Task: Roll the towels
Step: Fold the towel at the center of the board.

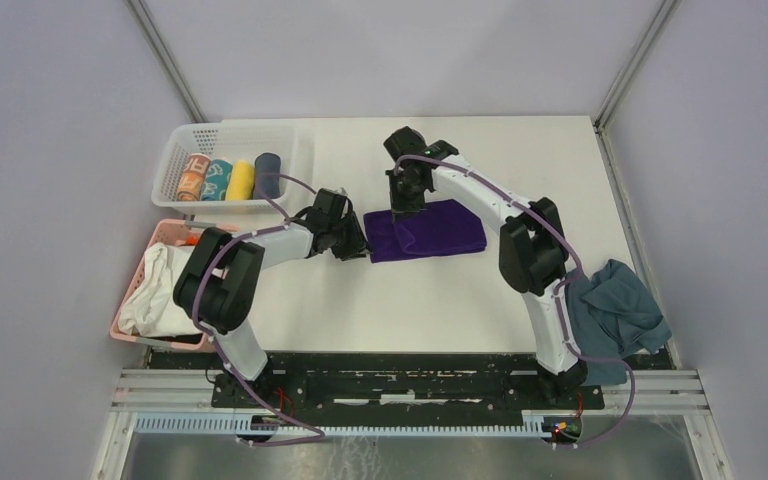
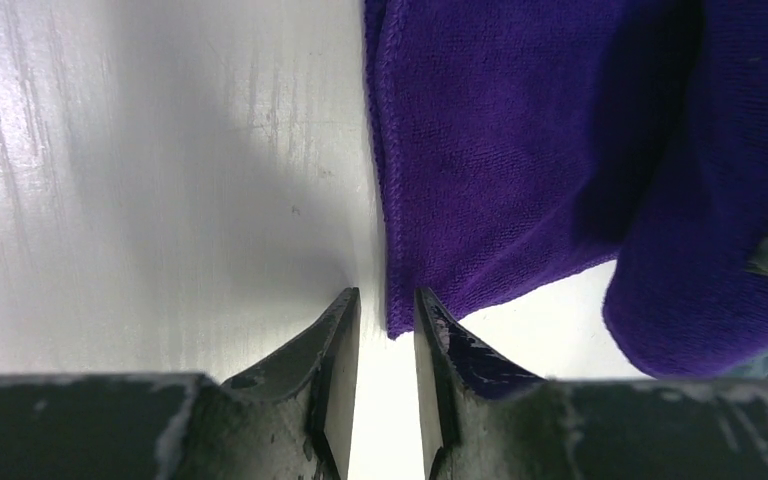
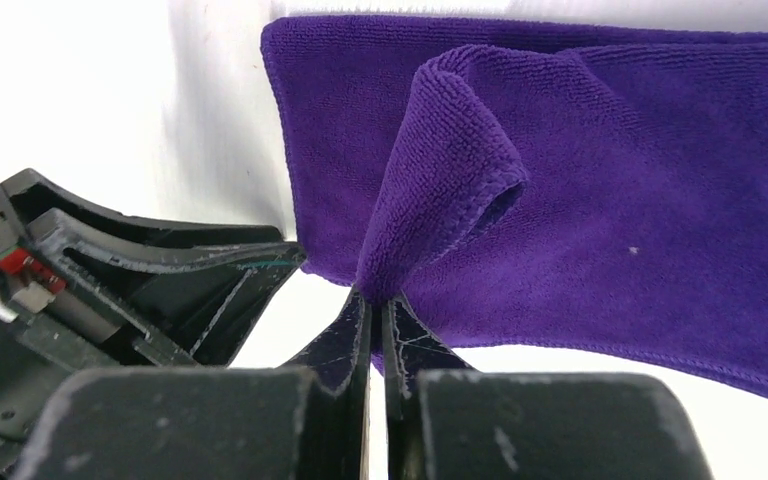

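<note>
Purple towel (image 1: 426, 230) lies folded over on itself in the middle of the surface (image 1: 410, 310). Your right hand (image 3: 375, 300) is clamped tight on a fold near its left end, lifting that fold into a curl. Your left hand (image 2: 387, 305) sits low at the towel's left edge, jaws narrowly parted with nothing between them. Your grey towel (image 1: 615, 310) lies crumpled at the surface's right edge, beside the right arm.

Left gripper (image 2: 387, 310) crowds purple towel (image 1: 440, 230) left end; table (image 1: 390, 310) nearer side seems open.
</note>
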You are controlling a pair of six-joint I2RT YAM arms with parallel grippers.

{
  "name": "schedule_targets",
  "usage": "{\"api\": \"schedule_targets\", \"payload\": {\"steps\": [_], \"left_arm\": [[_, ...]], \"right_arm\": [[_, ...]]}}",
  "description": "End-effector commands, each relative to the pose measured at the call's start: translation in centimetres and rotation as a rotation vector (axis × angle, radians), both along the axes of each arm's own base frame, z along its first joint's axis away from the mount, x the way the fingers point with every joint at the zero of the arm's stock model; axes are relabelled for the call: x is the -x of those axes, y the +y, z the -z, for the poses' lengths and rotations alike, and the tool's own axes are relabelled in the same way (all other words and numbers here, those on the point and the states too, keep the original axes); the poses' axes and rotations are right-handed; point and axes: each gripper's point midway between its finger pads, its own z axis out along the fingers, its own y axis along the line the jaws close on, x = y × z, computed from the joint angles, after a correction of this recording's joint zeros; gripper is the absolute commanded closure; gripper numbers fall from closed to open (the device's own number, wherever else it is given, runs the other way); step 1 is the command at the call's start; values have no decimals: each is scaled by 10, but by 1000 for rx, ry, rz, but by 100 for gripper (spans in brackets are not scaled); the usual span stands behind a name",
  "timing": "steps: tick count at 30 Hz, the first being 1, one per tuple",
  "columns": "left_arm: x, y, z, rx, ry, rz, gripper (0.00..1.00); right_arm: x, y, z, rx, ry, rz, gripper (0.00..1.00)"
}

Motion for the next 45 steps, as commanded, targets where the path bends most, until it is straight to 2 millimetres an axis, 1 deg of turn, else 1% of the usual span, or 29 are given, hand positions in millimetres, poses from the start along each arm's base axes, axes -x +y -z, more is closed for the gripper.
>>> {"api": "schedule_targets", "payload": {"steps": [1, 5, 8, 14, 18, 27, 30, 33, 41, 45], "left_arm": [[-2, -6, 4, 9, 4, -4, 68], [0, -7, 9, 4, 12, 2, 71], [2, -7, 13, 0, 22, 3, 74], [3, -8, 11, 0, 17, 10, 77], [3, -8, 11, -2, 16, 13, 78], [4, -10, 10, -4, 12, 18, 79], [4, -8, 10, -11, 11, 16, 79], [4, -8, 9, -15, 8, 15, 79], [5, -7, 12, -20, 14, 16, 80], [5, -6, 13, -27, 12, 13, 80]], "right_arm": [[-11, 20, -1, -40, -32, 7, 93], [-10, 29, 13, -57, -9, -6, 91], [-9, 30, 15, -57, 1, -8, 91], [-7, 24, -4, -51, -30, -6, 90], [-5, 22, -12, -59, -38, -3, 90], [-3, 28, -21, -82, -48, -4, 90], [-3, 30, -18, -80, -43, -4, 90], [-2, 32, -9, -79, -28, -9, 89], [-2, 50, 17, -115, 14, -14, 89], [-2, 50, 31, -97, 32, -8, 88]]}}
